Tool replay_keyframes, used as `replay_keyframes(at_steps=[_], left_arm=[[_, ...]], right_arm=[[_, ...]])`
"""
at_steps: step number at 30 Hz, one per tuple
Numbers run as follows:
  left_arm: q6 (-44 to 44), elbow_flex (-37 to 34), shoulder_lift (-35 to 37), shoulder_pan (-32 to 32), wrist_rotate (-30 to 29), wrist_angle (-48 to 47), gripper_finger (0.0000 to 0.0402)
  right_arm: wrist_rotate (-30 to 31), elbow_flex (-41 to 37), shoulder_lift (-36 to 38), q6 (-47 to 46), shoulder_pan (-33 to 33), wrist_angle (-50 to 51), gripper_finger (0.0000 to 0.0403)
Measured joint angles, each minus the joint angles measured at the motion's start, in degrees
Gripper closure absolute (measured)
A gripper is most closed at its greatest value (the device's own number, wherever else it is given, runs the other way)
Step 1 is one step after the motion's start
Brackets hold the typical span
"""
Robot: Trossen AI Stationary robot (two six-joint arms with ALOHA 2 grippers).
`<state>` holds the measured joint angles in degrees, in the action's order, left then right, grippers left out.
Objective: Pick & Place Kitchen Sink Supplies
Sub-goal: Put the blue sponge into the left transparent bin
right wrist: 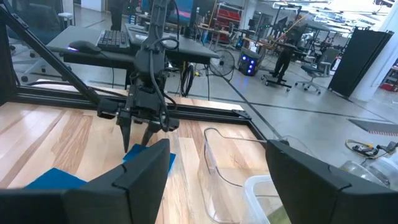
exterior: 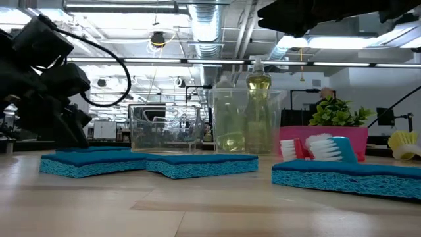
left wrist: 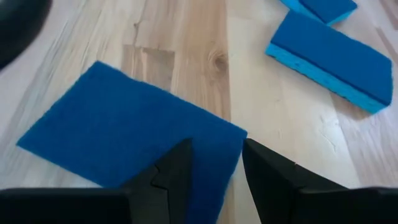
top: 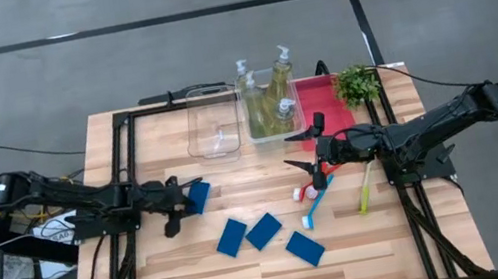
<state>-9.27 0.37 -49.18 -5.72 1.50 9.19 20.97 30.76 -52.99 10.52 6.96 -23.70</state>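
1. Left gripper sits at the left middle of the high view, right at one blue sponge. In the left wrist view its two dark fingers stand a little apart with the edge of the sponge between them. They look close around it, but I cannot tell if they are squeezing it yet.

2. Right gripper is in the middle right of the high view, up above the wood. Its fingers are spread wide and hold nothing.

3. Just below the right gripper lie the brushes: a red brush, a blue brush and a yellow-green brush. They lie loose on the table.

4. Three more blue sponges lie on the wood in the lower middle of the high view, near each other.

5. At the top middle stand two clear bins. The left clear bin looks empty. The right clear bin has pump bottles of yellow-green liquid standing in it.

6. A red tray is beside that bin, with a small green plant at its far corner.

7. I think the bottles are done. The sponges and brushes are not put away yet, so most of the job is left.

8. Some things are hard to see. The bottles crowd together, so I cannot count them for sure. In the low view a nearer sponge partly hides the sponge the left arm is reaching for.
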Motion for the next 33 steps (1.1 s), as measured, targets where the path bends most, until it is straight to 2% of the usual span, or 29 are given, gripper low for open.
replay_keyframes(at_steps=[11,21,27,33], left_arm=[[-5.64,0.2,-9.01,-0.04,-2.44,5.88,0.0263],[-6.2,0.06,-9.91,-0.02,-2.77,7.54,0.0337],[0.59,-0.19,-10.09,0.09,0.5,10.58,0.0387],[7.36,-0.18,-10.14,-0.12,5.45,18.28,0.0393]], right_arm=[[-0.02,0.0,0.0,0.0,0.0,-0.11,0.0143],[-0.02,0.0,0.0,0.0,0.0,-0.31,0.0143],[-0.04,0.0,0.0,0.0,0.0,-0.33,0.0143],[-0.04,0.0,0.0,0.0,0.0,-0.44,0.0143]])
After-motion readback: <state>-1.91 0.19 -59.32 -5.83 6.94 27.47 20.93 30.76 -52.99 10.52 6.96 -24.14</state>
